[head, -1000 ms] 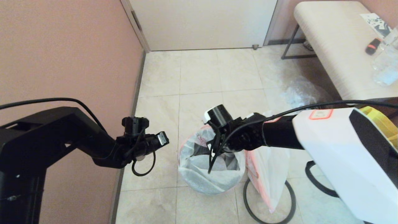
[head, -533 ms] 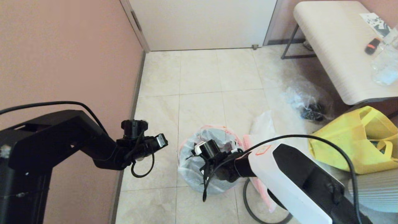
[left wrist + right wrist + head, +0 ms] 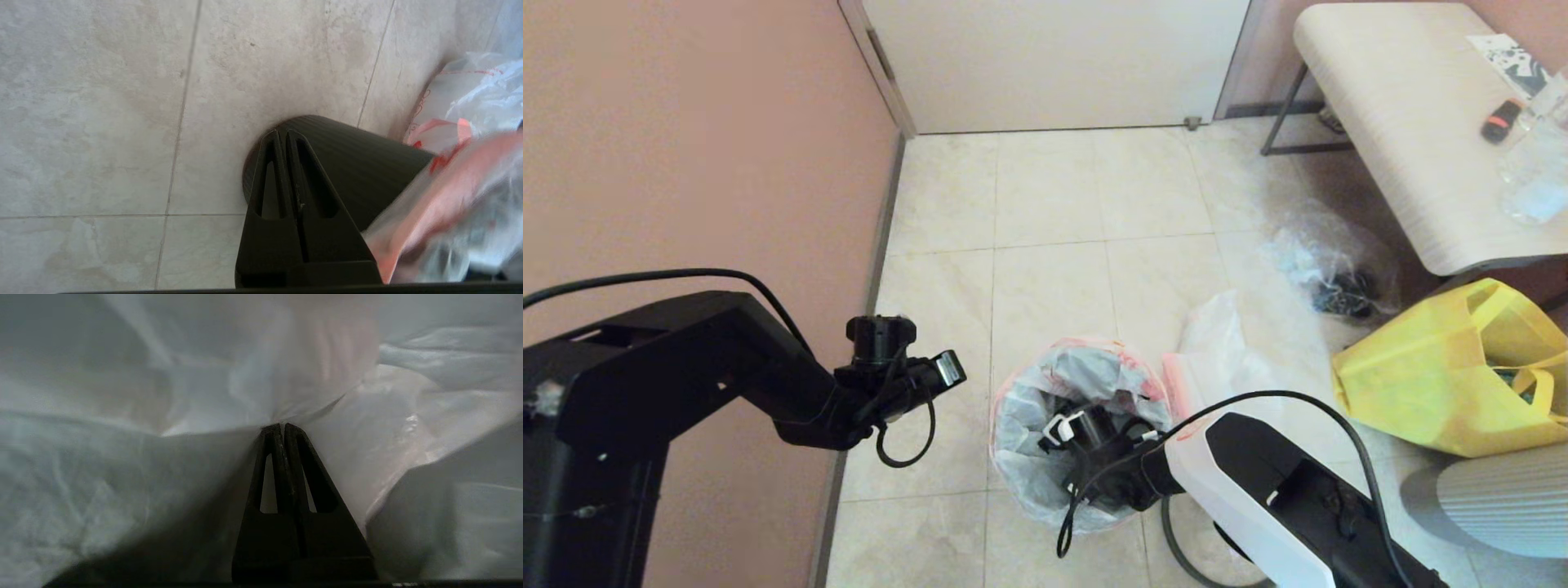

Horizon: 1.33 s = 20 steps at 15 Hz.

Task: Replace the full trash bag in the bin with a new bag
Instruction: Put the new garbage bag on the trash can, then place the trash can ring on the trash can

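1. While my right gripper (image 3: pixel 282 426) sits down inside the mouth of the bin (image 3: pixel 359 163), its fingers are pressed together with the thin film of the bag (image 3: pixel 1045 400) bunched at their tips. I judge the film is pushed against rather than pinched, though I cannot be sure.
2. My left gripper (image 3: pixel 282 132) hangs with its fingers together and nothing between them, off to the side of the bin and above the floor (image 3: pixel 1045 204), with the bin's ribbed black wall just beyond its tips.
3. Risk: the film is slick and flimsy. If I press further with the right tips I could poke through it, or drag the folded edge off the bin's lip so the bag slumps inward.
4. Risk: the bin looks light and sits on smooth, glossy tile. A sideways shove from my right arm could tip it or slide it away.
5. Materials: the bag is translucent grey-white plastic with pink-red edging, crumpled into soft folds and draped over the round opening. The bin's wall is finely ribbed, matte and tapered.
6. Beside my right arm a dark hoop (image 3: pixel 1176 555) lies flat on the floor, not on the bin.
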Tool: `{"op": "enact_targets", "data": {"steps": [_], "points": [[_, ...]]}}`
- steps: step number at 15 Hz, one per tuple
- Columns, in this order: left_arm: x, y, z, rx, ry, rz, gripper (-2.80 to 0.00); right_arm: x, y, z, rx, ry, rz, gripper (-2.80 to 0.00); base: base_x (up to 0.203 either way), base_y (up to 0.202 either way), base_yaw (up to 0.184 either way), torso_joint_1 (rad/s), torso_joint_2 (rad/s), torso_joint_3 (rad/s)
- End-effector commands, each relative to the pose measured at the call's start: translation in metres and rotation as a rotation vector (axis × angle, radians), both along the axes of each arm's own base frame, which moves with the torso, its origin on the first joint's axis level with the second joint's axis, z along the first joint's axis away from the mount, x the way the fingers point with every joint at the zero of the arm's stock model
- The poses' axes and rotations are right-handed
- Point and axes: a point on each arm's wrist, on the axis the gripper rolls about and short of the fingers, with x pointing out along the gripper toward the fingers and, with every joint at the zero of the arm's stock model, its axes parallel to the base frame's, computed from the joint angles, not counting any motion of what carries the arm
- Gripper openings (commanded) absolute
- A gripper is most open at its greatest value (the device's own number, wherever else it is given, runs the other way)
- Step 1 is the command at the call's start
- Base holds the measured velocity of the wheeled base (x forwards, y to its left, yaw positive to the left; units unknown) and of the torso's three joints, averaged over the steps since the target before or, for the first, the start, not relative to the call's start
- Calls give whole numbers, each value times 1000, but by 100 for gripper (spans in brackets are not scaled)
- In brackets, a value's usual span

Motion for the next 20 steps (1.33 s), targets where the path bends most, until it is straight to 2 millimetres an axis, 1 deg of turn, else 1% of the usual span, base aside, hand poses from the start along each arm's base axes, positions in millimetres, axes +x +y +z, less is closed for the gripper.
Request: {"op": "enact_targets", "data": {"steps": [1, 3, 4, 5, 7, 8, 9, 10, 11, 12, 13, 14, 15, 17, 18, 20], "points": [[1, 0, -2, -3, 2, 1, -280, -7, 9, 37, 50, -13, -10, -280, 0, 0, 0, 0, 0, 0], [0, -1, -2, 0, 1, -3, -280, -27, 12, 82, 114, 48, -63, -280, 0, 0, 0, 0, 0, 0], [0, -2, -2, 1, 1, -5, -280, -44, 7, 107, 150, 106, -97, -280, 0, 0, 0, 0, 0, 0], [0, -2, -2, 1, 1, -6, -280, -63, -2, 130, 173, 168, -116, -280, 0, 0, 0, 0, 0, 0], [0, -4, -3, 6, 2, -13, -280, -102, -31, 183, 231, 256, -121, -280, 0, 0, 0, 0, 0, 0], [-1, -5, -3, 7, 4, -14, -280, -120, -49, 210, 269, 279, -118, -280, 0, 0, 0, 0, 0, 0], [-1, -5, -3, 7, 4, -14, -280, -136, -71, 231, 297, 298, -128, -280, 0, 0, 0, 0, 0, 0], [-1, -5, -3, 7, 4, -14, -280, -146, -98, 242, 313, 319, -163, -280, 0, 0, 0, 0, 0, 0], [-1, -5, -3, 8, 2, -15, -280, -148, -133, 242, 314, 347, -247, -280, 0, 0, 0, 0, 0, 0], [0, -5, -3, 12, 0, -17, -280, -139, -169, 240, 327, 356, -357, -280, 0, 0, 0, 0, 0, 0], [0, -5, -3, 21, -2, -22, -280, -128, -197, 236, 335, 362, -450, -280, 0, 0, 0, 0, 0, 0], [0, -5, -4, 22, -2, -22, -280, -117, -214, 225, 330, 375, -520, -280, 0, 0, 0, 0, 0, 0], [0, -4, -3, 22, -4, -21, -280, -101, -227, 206, 314, 392, -586, -280, 0, 0, 0, 0, 0, 0], [0, -7, -4, 24, -2, -26, -280, -65, -255, 152, 276, 418, -701, -280, 0, 0, 0, 0, 0, 0], [0, -7, -5, 28, 1, -22, -280, -48, -271, 127, 267, 417, -741, -280, 0, 0, 0, 0, 0, 0], [1, -7, -7, 31, 2, -17, -280, -20, -300, 85, 254, 402, -768, -280, 0, 0, 0, 0, 0, 0]]}}
